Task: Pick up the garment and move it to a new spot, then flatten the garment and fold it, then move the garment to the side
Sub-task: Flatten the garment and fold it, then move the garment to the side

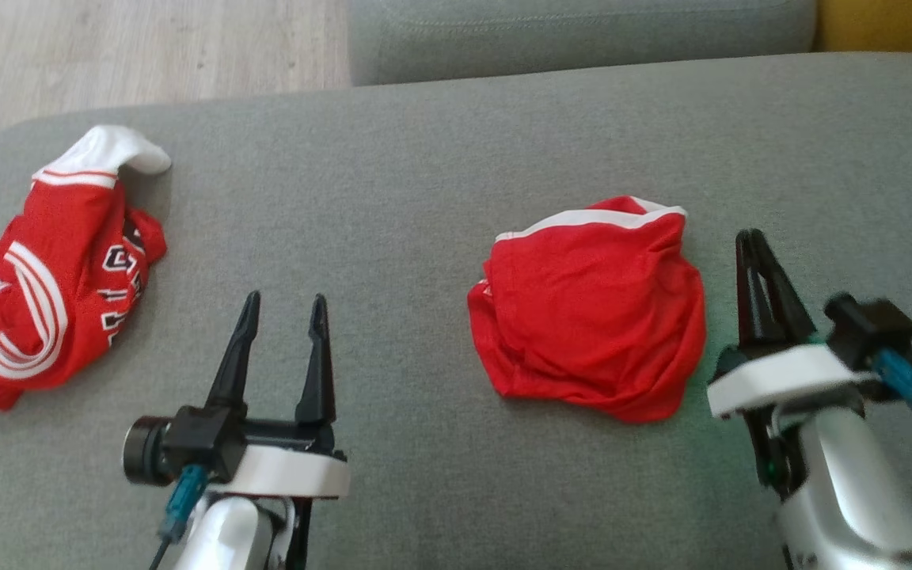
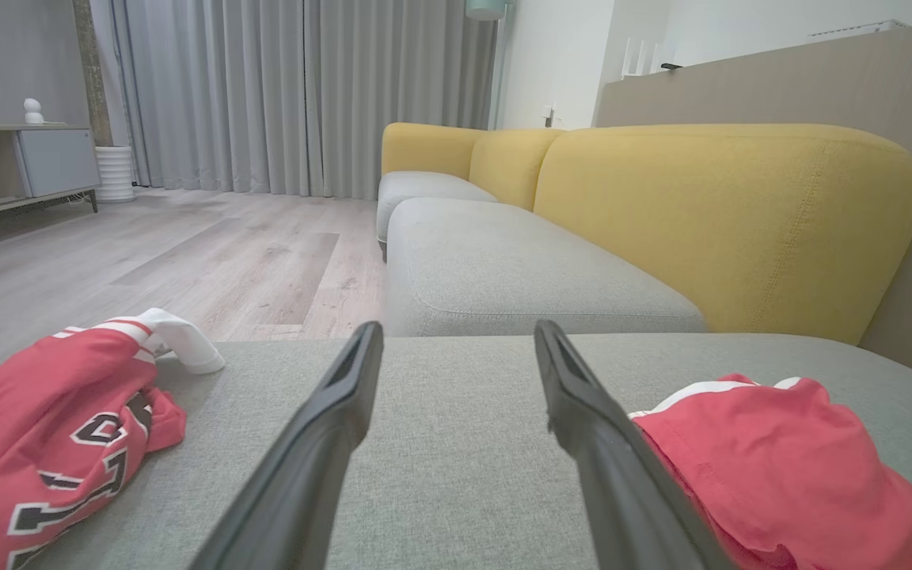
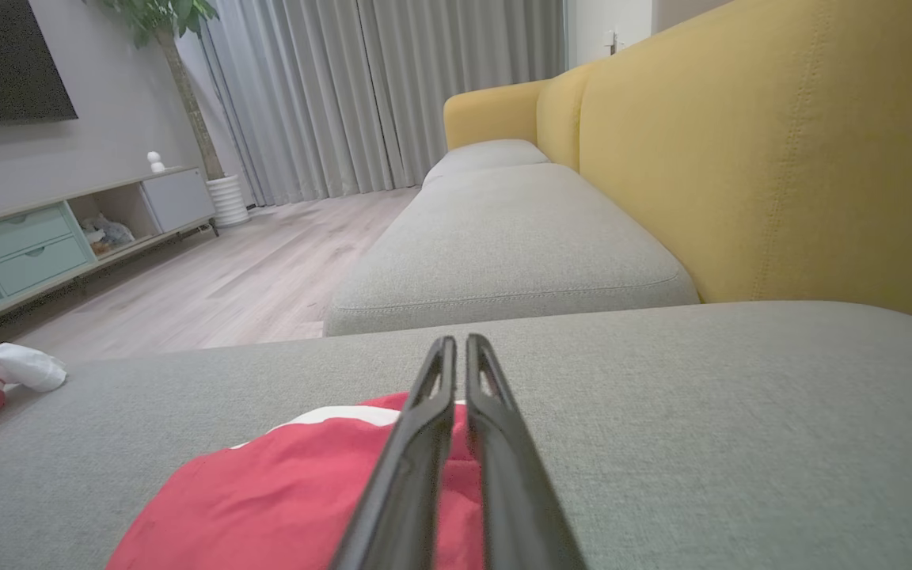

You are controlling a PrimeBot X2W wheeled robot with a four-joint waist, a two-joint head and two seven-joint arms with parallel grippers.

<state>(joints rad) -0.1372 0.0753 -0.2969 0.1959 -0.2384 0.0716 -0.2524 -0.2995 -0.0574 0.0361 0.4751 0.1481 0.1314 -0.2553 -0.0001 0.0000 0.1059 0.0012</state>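
A crumpled red garment with a white band (image 1: 594, 309) lies on the grey sofa seat (image 1: 424, 158), right of centre; its edge shows at the lower right of the left wrist view (image 2: 780, 467) and low in the right wrist view (image 3: 298, 491). My left gripper (image 1: 283, 309) hovers open over bare cushion to the garment's left, nothing between its fingers (image 2: 345, 396). My right gripper (image 1: 750, 237) stands just right of the garment, its two fingers (image 3: 456, 372) pressed together and holding nothing.
A second red jersey with white sleeve and black lettering (image 1: 52, 277) lies bunched at the seat's left end. A yellow backrest (image 2: 725, 214) rises on the right. Another grey seat cushion (image 3: 503, 237) and wood floor (image 2: 147, 261) lie beyond.
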